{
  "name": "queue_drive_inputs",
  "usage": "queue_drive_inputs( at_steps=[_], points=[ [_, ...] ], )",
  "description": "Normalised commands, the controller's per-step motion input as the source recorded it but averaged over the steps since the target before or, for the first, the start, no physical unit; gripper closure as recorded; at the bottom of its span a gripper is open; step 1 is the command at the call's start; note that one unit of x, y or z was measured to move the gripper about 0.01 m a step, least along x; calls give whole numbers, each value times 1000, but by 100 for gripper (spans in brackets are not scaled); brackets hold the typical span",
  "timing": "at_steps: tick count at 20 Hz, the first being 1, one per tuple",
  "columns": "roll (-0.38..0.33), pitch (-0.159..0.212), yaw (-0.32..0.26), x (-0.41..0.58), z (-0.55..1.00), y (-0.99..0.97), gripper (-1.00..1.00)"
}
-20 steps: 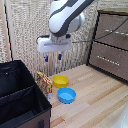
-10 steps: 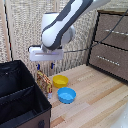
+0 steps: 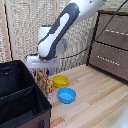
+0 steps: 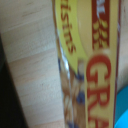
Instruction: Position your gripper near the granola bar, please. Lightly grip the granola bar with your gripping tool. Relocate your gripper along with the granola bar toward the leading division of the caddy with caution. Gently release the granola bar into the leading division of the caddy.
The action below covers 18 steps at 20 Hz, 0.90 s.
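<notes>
While the white arm (image 3: pixel 60 30) reaches down from the upper part of the exterior view, its flat white gripper (image 3: pixel 42 70) sits right over the granola bar (image 3: pixel 44 82), just above the box's top edge. The box stands upright on the wooden table (image 3: pixel 95 100), right beside the caddy's (image 3: pixel 20 100) right-hand wall in the exterior view. It is a narrow yellow-orange carton with red and brown print. Up close in the wrist view the granola bar (image 4: pixel 87 60) fills most of the picture: glossy yellow face, big red lettering running along it, smaller red letters near one edge, and a blurred brownish picture lower down. Pale wood grain shows alongside it. The fingers are parted, not pressed on the box; their tips show under the white plate in the exterior view but do not show in the wrist view. The black caddy shows two compartments with a divider between them. A yellow bowl (image 3: pixel 60 81) and a blue bowl (image 3: pixel 66 94) sit close together on the table near the box, on the exterior view's right of it.
</notes>
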Motion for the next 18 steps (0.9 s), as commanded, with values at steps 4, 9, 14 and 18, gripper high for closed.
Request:
queue_drive_inputs(
  at_steps=[4, 9, 14, 18],
  points=[
    [-28, 9, 289, 270, -206, -157, -100],
    [-17, 77, 124, 300, -129, -8, 100],
    [0, 0, -1, 43, 0, 2, 100],
    [0, 0, -6, 6, 0, 44, 100]
  ],
)
